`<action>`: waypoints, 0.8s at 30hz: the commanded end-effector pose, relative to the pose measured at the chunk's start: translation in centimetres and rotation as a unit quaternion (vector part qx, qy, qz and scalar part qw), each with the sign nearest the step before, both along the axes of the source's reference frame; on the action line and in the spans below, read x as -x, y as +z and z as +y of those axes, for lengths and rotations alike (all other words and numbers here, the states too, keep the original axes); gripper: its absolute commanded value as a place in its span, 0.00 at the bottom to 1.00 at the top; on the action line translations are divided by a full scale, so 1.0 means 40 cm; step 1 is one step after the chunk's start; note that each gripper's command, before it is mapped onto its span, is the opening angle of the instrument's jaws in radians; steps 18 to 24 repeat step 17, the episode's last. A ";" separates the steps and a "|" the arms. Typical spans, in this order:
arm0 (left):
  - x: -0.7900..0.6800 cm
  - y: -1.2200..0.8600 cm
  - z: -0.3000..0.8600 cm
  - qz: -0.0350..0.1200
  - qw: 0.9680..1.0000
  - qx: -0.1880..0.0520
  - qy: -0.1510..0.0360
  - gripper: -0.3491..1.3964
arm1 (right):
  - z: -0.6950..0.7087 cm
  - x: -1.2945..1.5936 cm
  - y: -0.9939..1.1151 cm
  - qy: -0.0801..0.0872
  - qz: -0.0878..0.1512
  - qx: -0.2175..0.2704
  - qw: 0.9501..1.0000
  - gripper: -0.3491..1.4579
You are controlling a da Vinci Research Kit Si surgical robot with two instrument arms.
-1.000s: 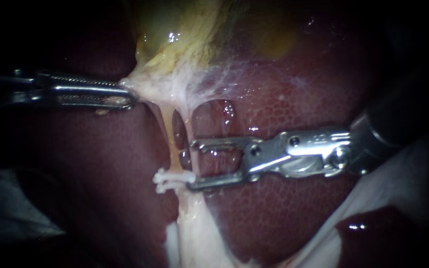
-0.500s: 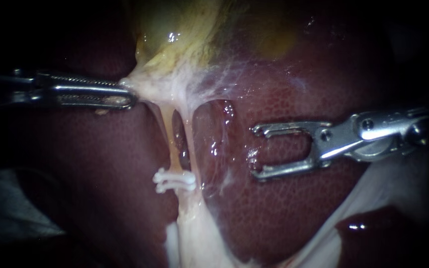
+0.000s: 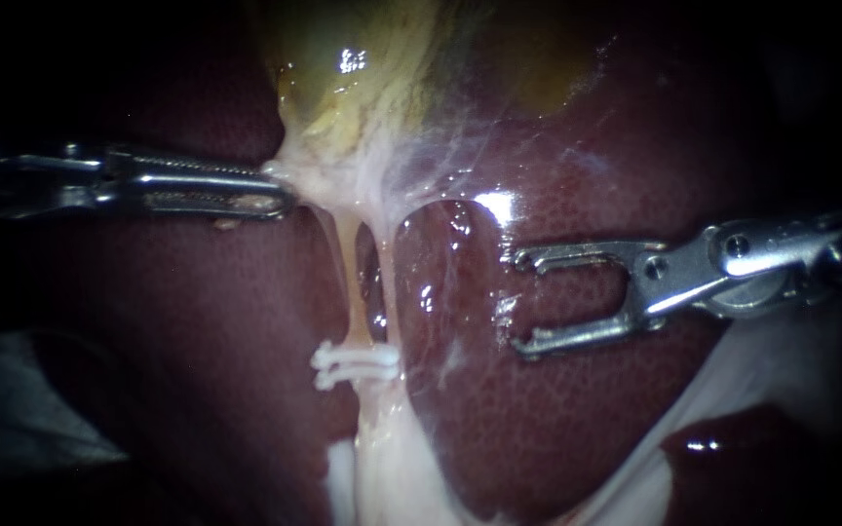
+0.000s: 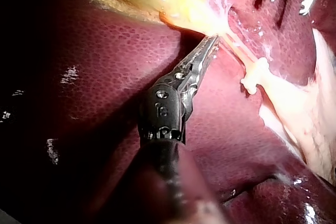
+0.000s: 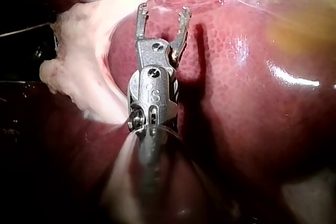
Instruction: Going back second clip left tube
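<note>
The right instrument's pincer (image 3: pixel 521 300) stands released, its two tips apart with nothing between them, over the liver (image 3: pixel 557 429) and apart from the tubes. The left instrument's pincer (image 3: pixel 280 200) is clenched on pale tissue (image 3: pixel 324 180) just below the yellow-green gallbladder (image 3: pixel 363 78); that tissue is drawn taut toward it. From there the left tube (image 3: pixel 348 273) runs down as a thin yellowish strand; two white clips lie close together across its lower part, their ends jutting out on either side. A second tube (image 3: pixel 391 292), paler, runs just beside it, with a dark gap between them, and lies between the left tube and the open pincer. Whitish fatty tissue (image 3: pixel 382 468) spreads below the clips.
</note>
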State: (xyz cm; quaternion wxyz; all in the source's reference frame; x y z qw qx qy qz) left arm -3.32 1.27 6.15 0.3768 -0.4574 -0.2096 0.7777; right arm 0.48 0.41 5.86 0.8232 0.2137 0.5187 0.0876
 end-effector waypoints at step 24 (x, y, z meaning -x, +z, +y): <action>0.0034 0.0036 -0.0010 0.003 1.000 -0.001 0.006 0.00 | -0.0007 -0.0001 -0.0008 -0.001 0.001 0.003 1.000 0.47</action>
